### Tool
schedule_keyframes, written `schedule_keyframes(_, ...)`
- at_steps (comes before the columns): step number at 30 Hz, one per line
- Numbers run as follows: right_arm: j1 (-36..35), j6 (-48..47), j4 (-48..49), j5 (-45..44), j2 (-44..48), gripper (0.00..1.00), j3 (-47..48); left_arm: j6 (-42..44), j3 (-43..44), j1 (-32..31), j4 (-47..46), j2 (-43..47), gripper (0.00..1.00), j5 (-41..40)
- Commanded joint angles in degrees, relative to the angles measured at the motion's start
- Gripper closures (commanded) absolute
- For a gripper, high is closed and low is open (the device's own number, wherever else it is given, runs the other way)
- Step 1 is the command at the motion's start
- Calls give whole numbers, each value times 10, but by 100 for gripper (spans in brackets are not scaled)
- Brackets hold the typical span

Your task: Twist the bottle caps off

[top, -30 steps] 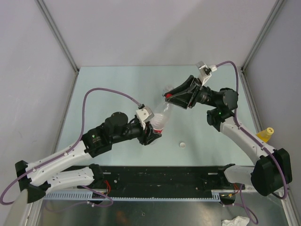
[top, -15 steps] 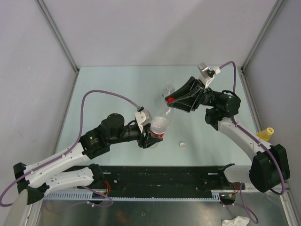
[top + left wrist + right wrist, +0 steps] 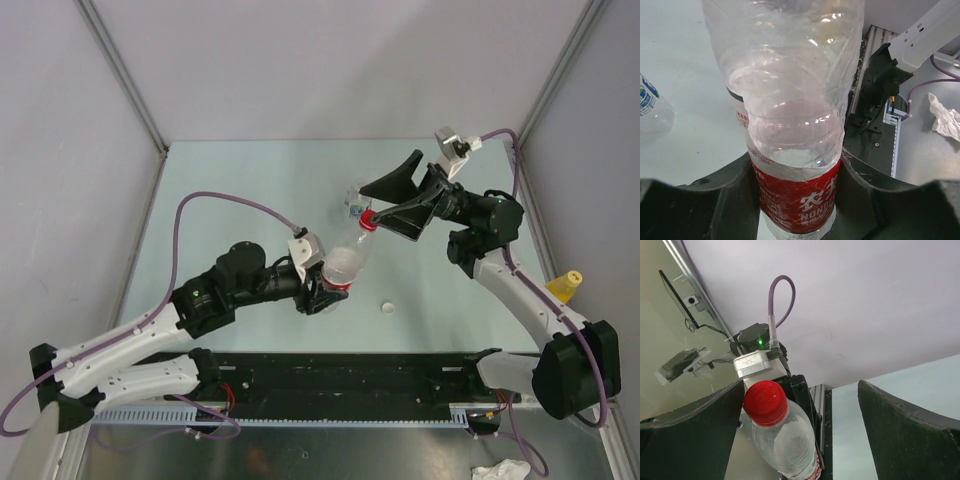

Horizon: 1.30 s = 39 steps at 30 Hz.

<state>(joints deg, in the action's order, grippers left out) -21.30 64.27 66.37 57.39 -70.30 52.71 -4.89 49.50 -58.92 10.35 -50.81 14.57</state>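
Top external view: the left tool [image 3: 325, 290] is clamping the lower body of the red-label bottle [image 3: 348, 262] above the middle of the worktop [image 3: 230, 180], with the neck leaning toward the far right corner. The red cap [image 3: 368, 221] is sitting on the neck. The right tool [image 3: 388, 204] is standing wide open with the cap at its fingertips. A loose white cap [image 3: 386, 308] is lying toward the near edge. Left wrist view: both fingers are pressing the red label band, and the clear wall above is showing dents and creases. A blue-green label bottle [image 3: 650, 107] is lying on the worktop to one side. Right wrist view: the red cap is sitting between the spread fingers, close beside one and well apart from the other; contact cannot be confirmed. Handling judgement: the bottle is appearing empty, therefore light, thin-walled and easily crushed, and the smooth wall is likely to slip under torque. Hold the labelled band low on the body. The cap is appearing stiff, so it is best taken squarely across its rim.
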Motion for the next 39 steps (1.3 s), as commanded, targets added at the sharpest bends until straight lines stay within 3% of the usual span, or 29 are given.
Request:
schedule_keyframes(1, 20, 4, -1, -16, 27, 1, 1, 18, 3, -4, -32, 0, 75, -18)
schedule_keyframes(11, 34, -21, -46, -27, 45, 1, 1, 15, 4, -5, -20, -3, 72, -75)
schedule_keyframes(19, 19, -179, -286, -139, 98, 1, 3, 20, 41, -7, 40, -55, 73, -135)
schedule_keyframes(29, -48, -316, -533, -315, 113, 5, 59, 24, 75, -31, 93, -96, 75, -309)
schedule_keyframes(39, -67, -306, -612, -359, 60, 4, 107, 27, 114, -70, 138, -139, 78, -470)
